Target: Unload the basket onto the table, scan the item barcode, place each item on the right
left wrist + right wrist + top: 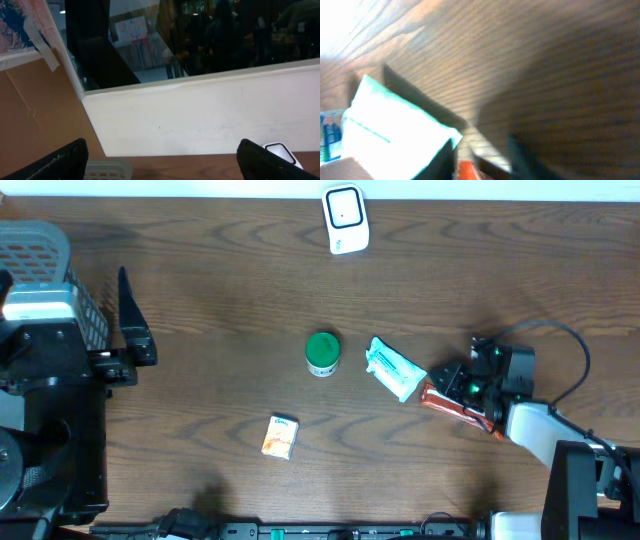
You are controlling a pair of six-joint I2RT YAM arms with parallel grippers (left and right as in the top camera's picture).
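An orange-red packet (452,404) lies on the table at the right, under my right gripper (443,380). In the right wrist view the gripper (482,161) is open: its dark fingers (445,160) stand apart, and the packet's red tip (466,171) sits between them, clear of the far finger. That view is blurred. A white and teal packet (394,370) (390,135) lies just left of the gripper. The white barcode scanner (345,220) (283,153) stands at the table's back edge. My left gripper (135,340) (160,167) hangs open and holds nothing at the far left.
A green-lidded jar (322,353) stands mid-table. A small orange box (281,436) lies nearer the front. A grey mesh basket (45,250) (107,170) sits at the back left. A black cable (570,350) loops behind the right arm.
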